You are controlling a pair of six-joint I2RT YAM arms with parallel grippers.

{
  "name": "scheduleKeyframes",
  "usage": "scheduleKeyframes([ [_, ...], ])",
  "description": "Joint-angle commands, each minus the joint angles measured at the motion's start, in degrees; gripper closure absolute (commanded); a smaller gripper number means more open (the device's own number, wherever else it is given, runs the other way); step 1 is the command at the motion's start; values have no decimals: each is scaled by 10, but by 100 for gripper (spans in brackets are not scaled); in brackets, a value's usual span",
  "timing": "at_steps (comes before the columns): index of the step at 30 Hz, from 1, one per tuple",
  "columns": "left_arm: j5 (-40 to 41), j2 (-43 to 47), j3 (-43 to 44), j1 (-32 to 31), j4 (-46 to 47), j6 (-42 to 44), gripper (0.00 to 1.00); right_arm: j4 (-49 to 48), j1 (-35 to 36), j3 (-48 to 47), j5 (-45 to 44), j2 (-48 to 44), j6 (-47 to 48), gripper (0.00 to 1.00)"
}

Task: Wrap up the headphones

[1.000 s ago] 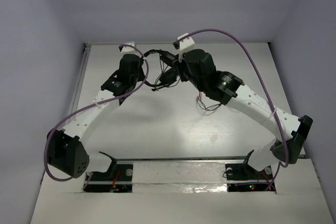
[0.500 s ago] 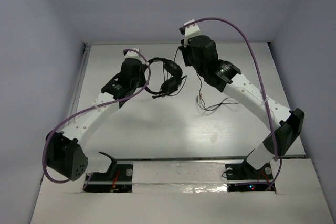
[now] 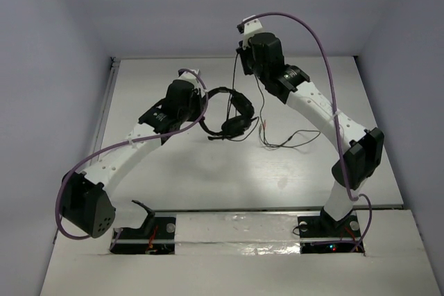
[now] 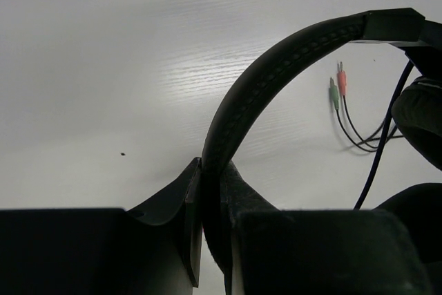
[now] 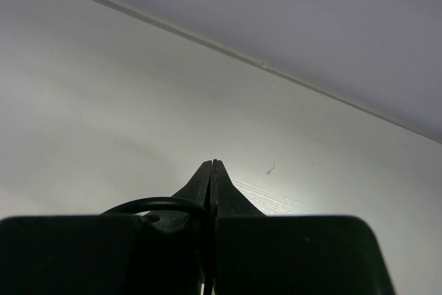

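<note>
The black headphones [image 3: 233,113] hang above the table's middle, earcups down and to the right. My left gripper [image 3: 202,106] is shut on the padded headband [image 4: 257,91], which runs up from between its fingers [image 4: 210,179]. An earcup [image 4: 423,119] shows at the right edge of the left wrist view. My right gripper [image 3: 240,56] is raised near the back wall and shut on the thin black cable [image 3: 234,75], which drops to the headphones. A loop of cable [image 5: 150,204] enters its closed jaws [image 5: 213,166]. The slack [image 3: 288,141] lies on the table, with the green and pink plugs [image 4: 337,88] at its end.
The white table [image 3: 208,171] ends at a back wall [image 3: 222,5] and side walls. Purple robot cables [image 3: 326,67] arc over both arms. The arm bases [image 3: 149,230] stand at the near edge.
My right arm drew back toward the wall, pulling the cable taut. My left arm carried the headphones to the right and slightly nearer.
</note>
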State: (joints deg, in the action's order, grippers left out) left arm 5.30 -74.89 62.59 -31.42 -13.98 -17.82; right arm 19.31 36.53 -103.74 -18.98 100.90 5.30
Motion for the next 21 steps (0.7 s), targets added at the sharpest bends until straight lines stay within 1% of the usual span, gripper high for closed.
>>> scheduleKeyframes([
  [1,-50,21,15,0,35,1,100,-3,-11,-34,21,12,-2,100],
  [2,-50,29,14,0,42,0,100,-8,-11,-29,23,11,-6,100],
  [4,-89,37,16,0,50,-2,100,-23,-16,3,34,6,-12,100],
  [8,-129,42,45,0,50,-3,100,-34,-27,31,58,6,-33,100],
  [15,-128,57,82,0,62,-21,100,-95,-33,146,96,-56,-84,100],
  [21,-119,55,114,6,54,-19,100,-122,-33,209,78,-98,-107,100],
])
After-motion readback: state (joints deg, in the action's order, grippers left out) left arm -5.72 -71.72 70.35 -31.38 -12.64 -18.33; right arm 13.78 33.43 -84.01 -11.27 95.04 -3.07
